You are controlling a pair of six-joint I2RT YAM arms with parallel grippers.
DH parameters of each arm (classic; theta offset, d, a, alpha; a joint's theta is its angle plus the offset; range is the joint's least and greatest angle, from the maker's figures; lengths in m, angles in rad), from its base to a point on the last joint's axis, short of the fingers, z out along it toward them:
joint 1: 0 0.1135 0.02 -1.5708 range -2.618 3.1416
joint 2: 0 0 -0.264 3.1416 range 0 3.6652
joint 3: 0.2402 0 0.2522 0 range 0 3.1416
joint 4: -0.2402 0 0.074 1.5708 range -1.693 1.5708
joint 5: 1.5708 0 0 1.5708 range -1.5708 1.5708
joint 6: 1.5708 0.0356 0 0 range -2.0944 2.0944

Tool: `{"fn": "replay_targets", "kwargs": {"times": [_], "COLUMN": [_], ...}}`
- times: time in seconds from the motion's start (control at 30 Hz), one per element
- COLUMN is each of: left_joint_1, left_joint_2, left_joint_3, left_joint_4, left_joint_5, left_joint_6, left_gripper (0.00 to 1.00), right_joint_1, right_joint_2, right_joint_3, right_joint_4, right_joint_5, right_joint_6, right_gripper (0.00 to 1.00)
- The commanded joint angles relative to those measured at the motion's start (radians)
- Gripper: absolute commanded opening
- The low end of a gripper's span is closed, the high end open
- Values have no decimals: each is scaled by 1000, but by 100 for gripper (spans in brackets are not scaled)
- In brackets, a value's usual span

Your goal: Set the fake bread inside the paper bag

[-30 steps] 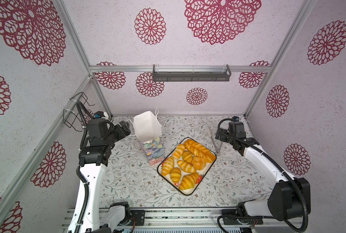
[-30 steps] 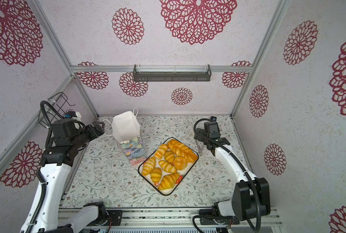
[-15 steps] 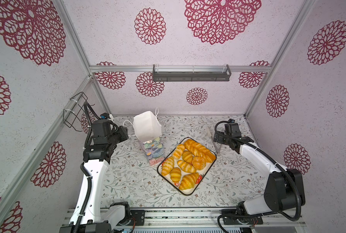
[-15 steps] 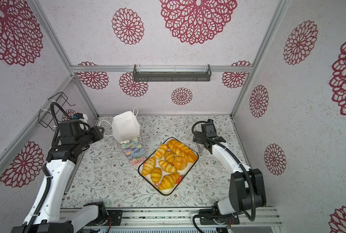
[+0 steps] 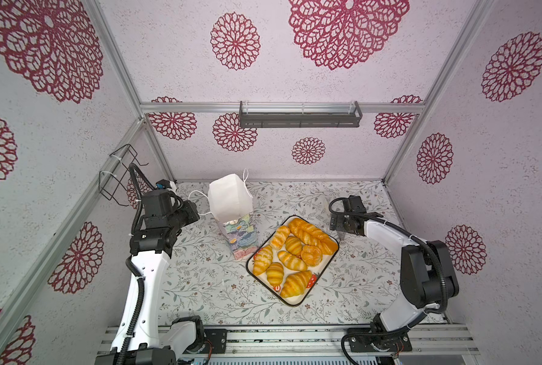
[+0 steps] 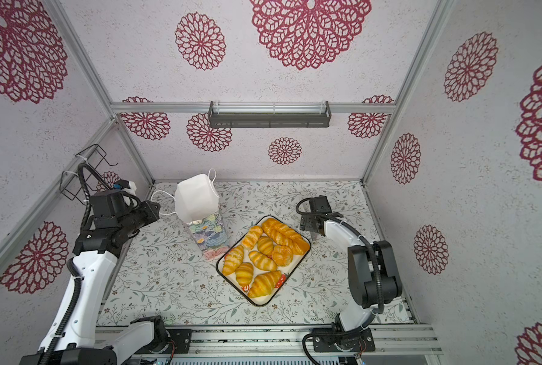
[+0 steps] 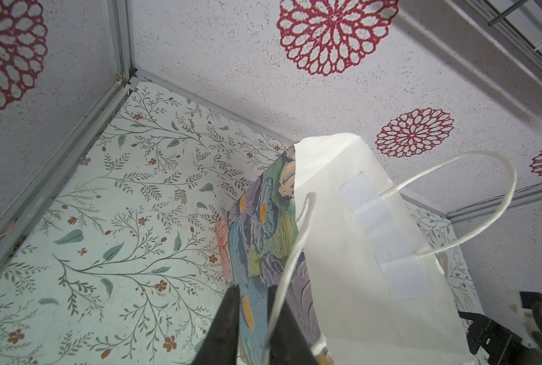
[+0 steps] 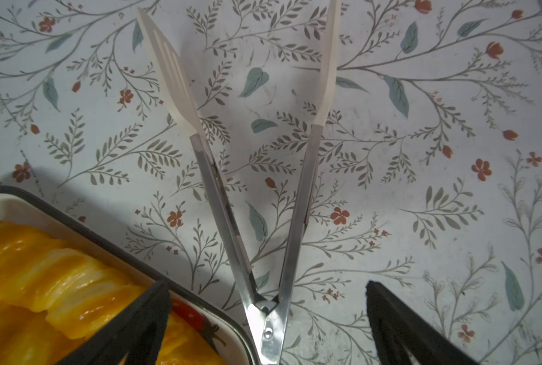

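Left wrist view shows the left gripper (image 7: 253, 289) nearly closed beside the cord handle (image 7: 290, 271) of the upright paper bag (image 7: 358, 252), grip not clear, while the right gripper (image 8: 267, 284) hangs wide open over tongs (image 8: 219, 196), near the tray (image 5: 317, 271) holding the fake bread (image 5: 293, 245).

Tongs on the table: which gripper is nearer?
Right. The right gripper hangs over the hinge end of the tongs, jaws open. The left gripper is across the table, at the cord handle of the paper bag.
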Motion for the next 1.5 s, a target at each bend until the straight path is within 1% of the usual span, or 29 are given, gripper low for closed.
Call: {"fn": "replay_targets", "kwargs": {"times": [0.0,0.4,0.67,0.9,1.33,1.47], "left_joint_1": [15,28,29,34,47,48], "left_joint_2": [-14,-20,-20,-19,-32,-33], "left_joint_3": [-13,-35,-40,-41,-46,-47], "left_joint_4": [33,48,56,63,68,68], "left_joint_5": [33,56,73,90,108,108], "left_joint_6": [-7,-17,-20,-25,-31,-32], "left_gripper": [20,19,20,20,20,20], "right_joint_1": [4,4,2,1,2,2], "right_joint_2": [36,188,234,263,265,260], "right_joint_3": [57,154,156,178,169,166], "right_joint_4": [-16,-38,-37,-46,-51,-51], "right_joint_5": [31,41,36,30,31,34], "right_joint_6": [-31,-54,-49,-47,-43,-43], "right_gripper": [99,98,94,91,91,89]}}
